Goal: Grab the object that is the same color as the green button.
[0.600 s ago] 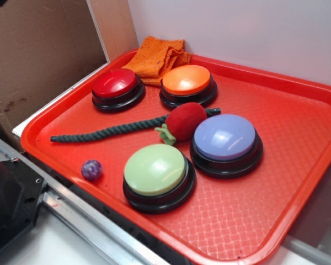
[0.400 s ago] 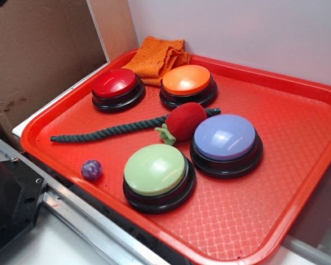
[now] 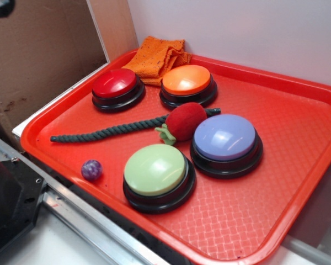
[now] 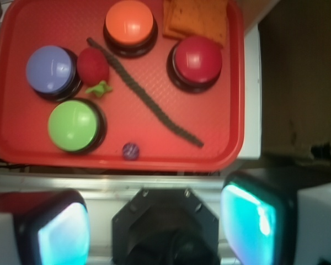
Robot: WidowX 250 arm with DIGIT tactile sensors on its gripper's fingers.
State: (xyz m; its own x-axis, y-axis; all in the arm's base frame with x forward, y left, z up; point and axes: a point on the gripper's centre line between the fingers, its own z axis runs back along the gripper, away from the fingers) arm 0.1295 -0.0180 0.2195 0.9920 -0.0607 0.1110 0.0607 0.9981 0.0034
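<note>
- Since the earlier exterior pictures we see nothing on the red tray shifted; only a dark rounded shape has come in at the top left corner of that view.
- In the wrist view our gripper hangs high above the near edge of the tray, its fingers spread wide apart and holding nothing.
- The dark green rope lies on the tray in a long slanted line, its left end near the tray's left rim and its right end passing behind the red plush strawberry, close to the orange button.
- The green button stands near the front of the tray, apart from the rope, with the lavender-blue button just to its right and farther back.
- A red button stands far left; an orange cloth lies in the far corner.
- A small purple ball rests left of the green button.
- Tray sits on a pale worktop.
</note>
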